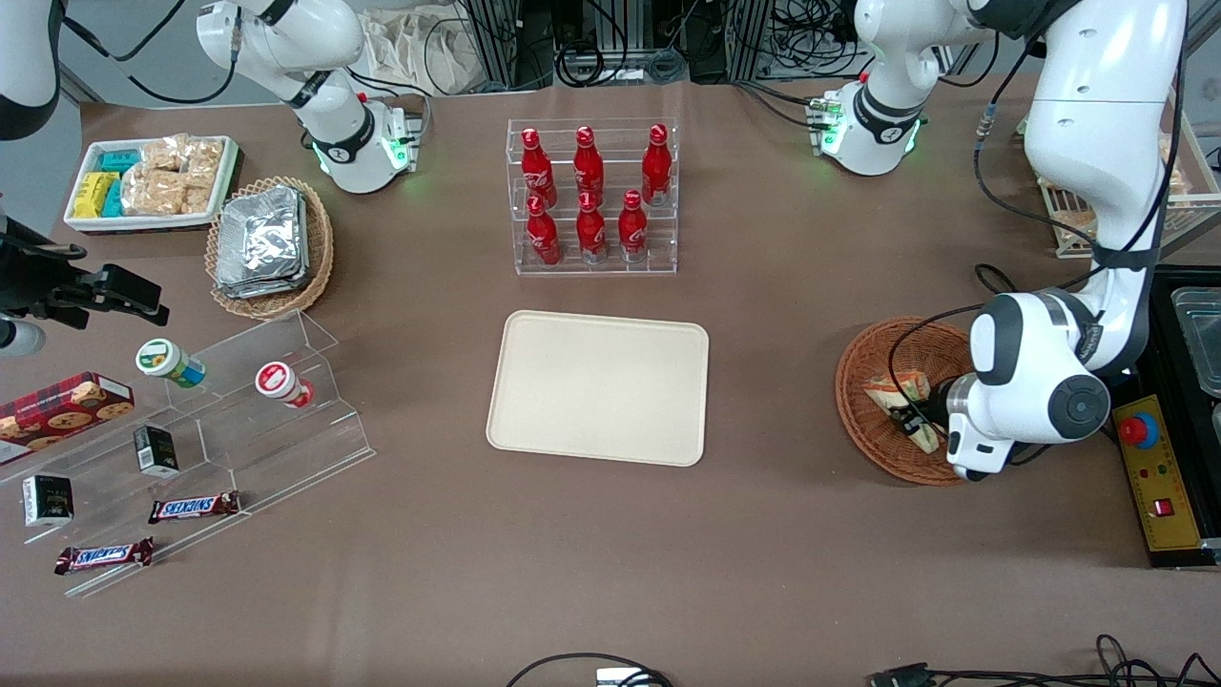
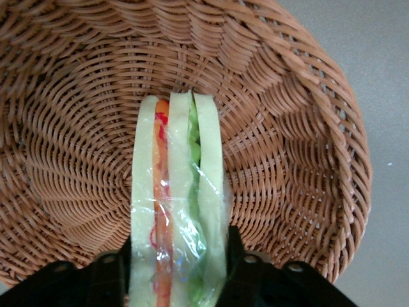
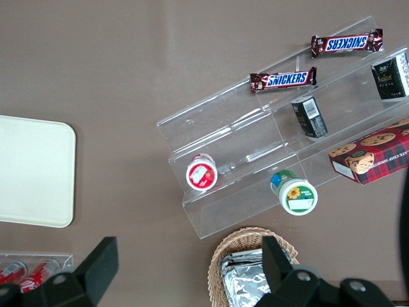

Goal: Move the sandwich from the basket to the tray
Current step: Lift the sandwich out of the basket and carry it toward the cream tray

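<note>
Sandwich (image 2: 179,211) in clear wrap stands on edge in the reddish-brown wicker basket (image 1: 863,401), and we see the claw (image 2: 179,272) closed on it, one black finger (image 2: 115,272) pressed against each bread face, the orange-red and green filling layers running between them. From the front we see the working arm bent down over the basket at its own end of the table (image 1: 610,572), its white wrist covering the basket's edge nearest that end, the claw lowered inside the bowl. No second wedge of sandwich (image 1: 897,386) lies in the basket just beside the held one. The cream tray (image 1: 599,386) sits bare in the middle of the table, well apart from the basket. Farther from the front camera than the tray stands a clear rack of red Coca-Cola bottles (image 1: 591,196). Toward the parked arm's end, we read "SNICKERS" on two bars (image 3: 282,79) lying on a stepped clear display stand (image 3: 255,153), which also carries two small dark boxes, two round-lidded cups and a red plaid box printed with cookies (image 1: 62,408); the smaller lettering there we cannot make out.
</note>
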`<state>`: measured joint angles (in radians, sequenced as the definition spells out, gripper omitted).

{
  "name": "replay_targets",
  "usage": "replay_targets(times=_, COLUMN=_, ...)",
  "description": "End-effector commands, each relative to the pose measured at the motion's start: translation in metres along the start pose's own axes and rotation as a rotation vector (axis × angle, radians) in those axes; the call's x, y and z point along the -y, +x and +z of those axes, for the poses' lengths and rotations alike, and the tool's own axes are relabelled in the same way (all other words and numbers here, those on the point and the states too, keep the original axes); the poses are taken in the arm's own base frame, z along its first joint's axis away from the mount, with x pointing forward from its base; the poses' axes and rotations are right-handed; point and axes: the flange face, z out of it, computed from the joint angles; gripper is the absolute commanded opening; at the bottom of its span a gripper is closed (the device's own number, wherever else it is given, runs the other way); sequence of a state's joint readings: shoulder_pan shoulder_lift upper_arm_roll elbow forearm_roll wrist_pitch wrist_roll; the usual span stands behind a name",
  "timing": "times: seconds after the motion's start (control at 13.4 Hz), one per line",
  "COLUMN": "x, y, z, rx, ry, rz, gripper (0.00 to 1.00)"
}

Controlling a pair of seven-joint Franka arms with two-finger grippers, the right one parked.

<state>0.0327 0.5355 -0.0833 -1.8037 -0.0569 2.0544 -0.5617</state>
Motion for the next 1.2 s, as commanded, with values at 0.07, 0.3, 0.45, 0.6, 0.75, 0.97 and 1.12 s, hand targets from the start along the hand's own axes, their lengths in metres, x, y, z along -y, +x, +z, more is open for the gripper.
replay_targets(times=0.07, x=-0.004, y=-0.004, z=-0.013, rx=-0.013, ry=-0.015, rz=-0.01, gripper=0.46)
replay_targets(times=0.3, x=-0.008, y=-0.018, z=-0.069, rx=-0.039, ry=-0.024, rz=0.035, gripper=0.41)
replay_targets(times=0.45, x=-0.023, y=-0.031, z=-0.108, rx=-0.047, ry=-0.029, rz=0.072, gripper=0.29)
replay_targets(times=0.6, x=-0.037, y=-0.043, z=-0.143, rx=-0.056, ry=-0.041, rz=0.11, gripper=0.2)
replay_targets(times=0.75, x=-0.052, y=-0.06, z=-0.177, rx=-0.082, ry=-0.065, rz=0.154, gripper=0.2)
replay_targets(times=0.97, x=-0.089, y=-0.089, z=-0.202, rx=-0.115, ry=-0.109, rz=0.23, gripper=0.22)
replay_targets(times=1.12, x=-0.112, y=-0.11, z=-0.205, rx=-0.127, ry=-0.126, rz=0.294, gripper=0.24)
